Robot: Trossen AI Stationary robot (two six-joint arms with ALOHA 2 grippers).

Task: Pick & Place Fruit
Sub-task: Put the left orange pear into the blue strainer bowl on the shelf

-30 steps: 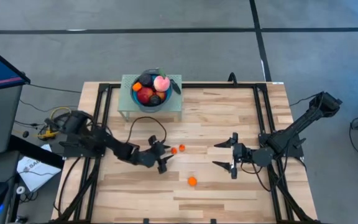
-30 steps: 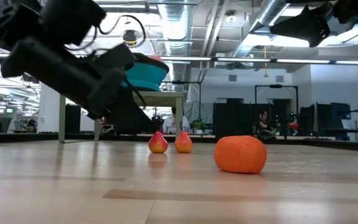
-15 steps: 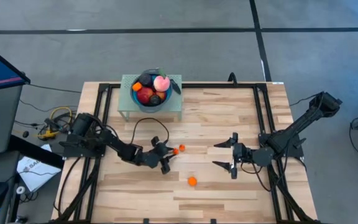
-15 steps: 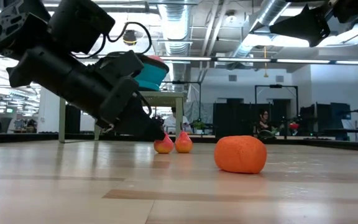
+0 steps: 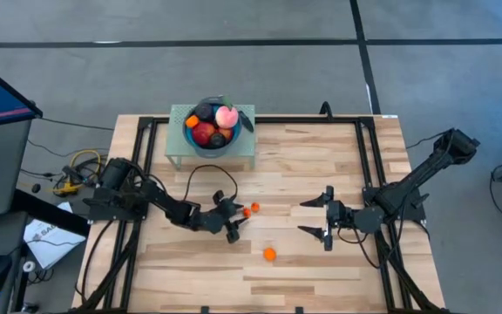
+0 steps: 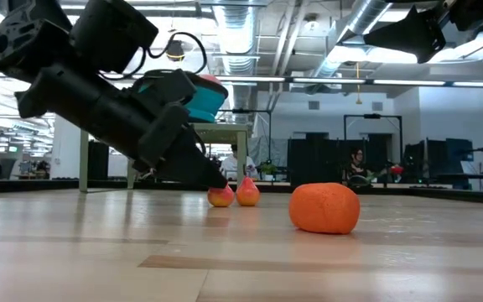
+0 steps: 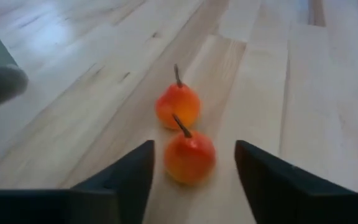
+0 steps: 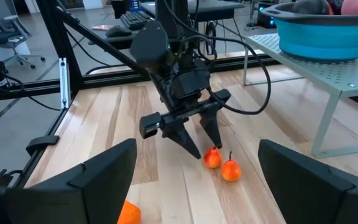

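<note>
Reaching low across the wooden table (image 5: 321, 157), the left gripper (image 7: 191, 165) has its jaws apart around the nearer of two small orange-red pears (image 7: 189, 155); the second pear (image 7: 177, 106) sits just behind, almost touching. Closing off-centre could squirt the pear out or knock its neighbour rolling. A loose orange (image 5: 269, 254) lies near the pears, the filled blue bowl (image 5: 212, 139) beyond them. The right gripper (image 5: 325, 217), jaws apart, waits well apart from the pears, with bare board between.

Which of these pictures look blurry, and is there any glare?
Left wrist view: the nearer small pear and the dark fingers are soft. Low view: the orange fruit is sharp, the table shines faintly, ceiling lights glare. High view: evenly lit.
</note>
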